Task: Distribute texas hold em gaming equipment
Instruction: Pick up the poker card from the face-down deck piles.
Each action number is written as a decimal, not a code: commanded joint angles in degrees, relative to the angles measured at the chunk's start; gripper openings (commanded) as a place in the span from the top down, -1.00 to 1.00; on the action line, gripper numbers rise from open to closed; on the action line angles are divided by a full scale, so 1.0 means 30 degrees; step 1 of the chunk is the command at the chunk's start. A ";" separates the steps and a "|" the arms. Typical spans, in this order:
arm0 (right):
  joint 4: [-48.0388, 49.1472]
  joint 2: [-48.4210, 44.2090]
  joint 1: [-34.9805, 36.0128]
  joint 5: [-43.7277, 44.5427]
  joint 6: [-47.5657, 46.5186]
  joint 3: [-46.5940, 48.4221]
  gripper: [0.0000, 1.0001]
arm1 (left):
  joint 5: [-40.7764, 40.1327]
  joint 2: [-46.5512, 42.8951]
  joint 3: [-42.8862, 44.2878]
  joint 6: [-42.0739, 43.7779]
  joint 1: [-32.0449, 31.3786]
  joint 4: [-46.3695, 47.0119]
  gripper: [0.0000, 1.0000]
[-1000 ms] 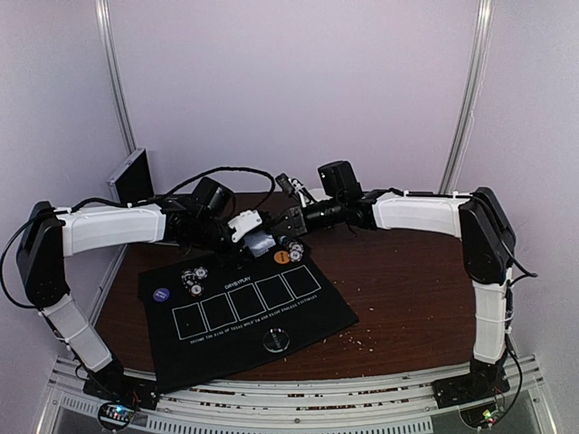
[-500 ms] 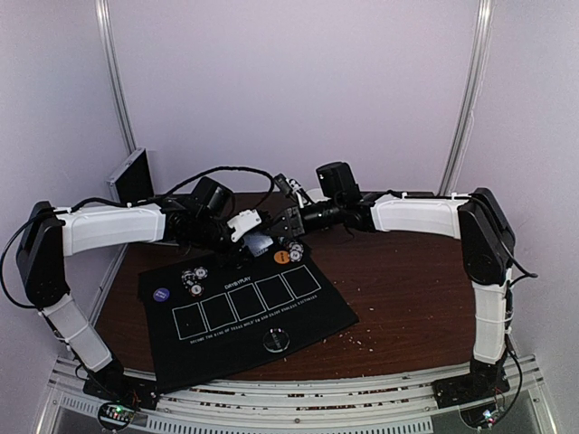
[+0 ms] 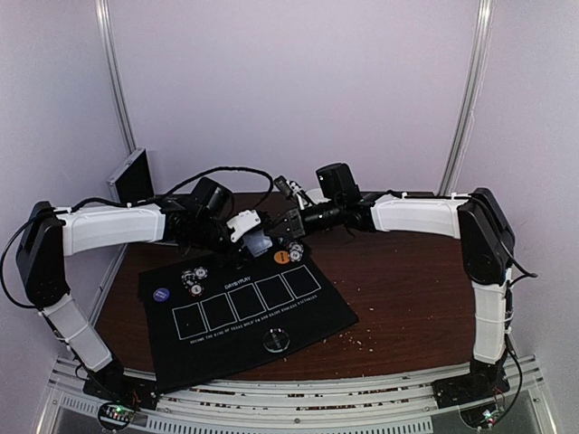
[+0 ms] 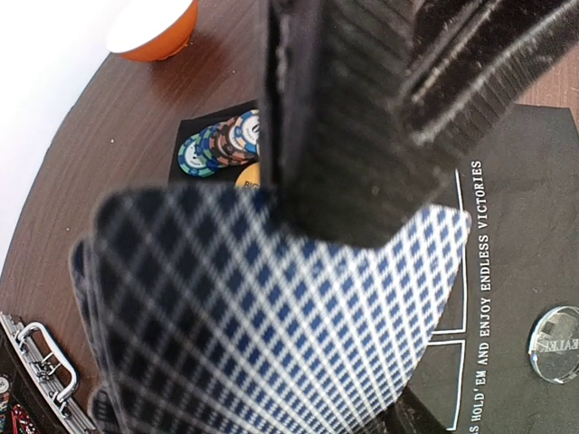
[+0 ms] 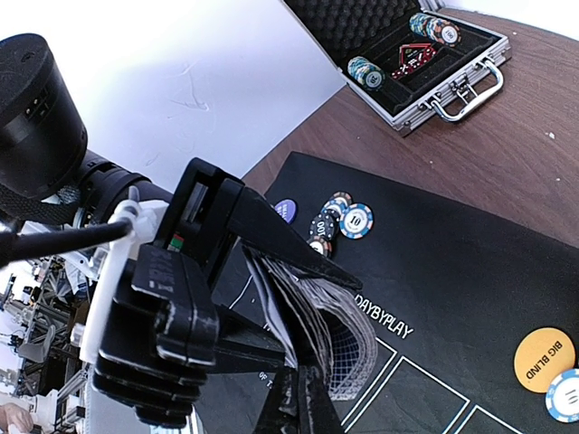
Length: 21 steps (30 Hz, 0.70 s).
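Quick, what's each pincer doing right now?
Left pincer: closed on the deck of cards.
Right pincer: closed at the deck's edge; whether it grips a card cannot be told.

The brown wooden table (image 3: 407,280) carries the black mat (image 3: 312,316), an open metal case (image 5: 362,23) and an orange-based bowl (image 4: 149,27)

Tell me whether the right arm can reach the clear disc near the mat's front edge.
Probably yes: the clear disc lies alone and uncovered, though the right claw is shut at the card deck in the left claw and must leave first.
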 commanded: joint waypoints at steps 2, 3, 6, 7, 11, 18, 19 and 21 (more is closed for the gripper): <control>-0.0562 -0.0605 -0.0387 0.0493 -0.0527 -0.0453 1.00 | 0.0292 -0.0148 -0.0270 -0.0157 0.0200 0.0532 -0.03; -0.0634 -0.0648 -0.0447 0.0523 -0.0577 -0.0509 1.00 | 0.0273 -0.0145 -0.0271 -0.0170 0.0213 0.0545 -0.03; -0.0677 -0.0777 -0.0493 0.0574 -0.0584 -0.0598 1.00 | 0.0311 -0.0163 -0.0267 -0.0165 0.0229 0.0545 -0.03; -0.0656 -0.0812 -0.0488 0.0602 -0.0584 -0.0647 1.00 | 0.0301 -0.0198 -0.0271 -0.0166 0.0223 0.0547 -0.03; -0.0597 -0.0935 -0.0550 0.0648 -0.0558 -0.0783 1.00 | 0.0328 -0.0125 -0.0227 -0.0164 0.0221 0.0528 -0.02; 0.0715 -0.0569 -0.0476 -0.0223 0.0503 -0.1170 0.80 | 0.0328 -0.0106 -0.0125 -0.0164 0.0233 0.0510 -0.02; 0.0950 -0.0534 -0.0446 -0.0226 0.0643 -0.1217 0.75 | 0.0351 -0.0103 -0.0125 -0.0164 0.0224 0.0517 -0.02; 0.1415 -0.0406 -0.0353 -0.0284 0.0927 -0.1243 0.67 | 0.0355 -0.0091 -0.0124 -0.0164 0.0242 0.0518 -0.02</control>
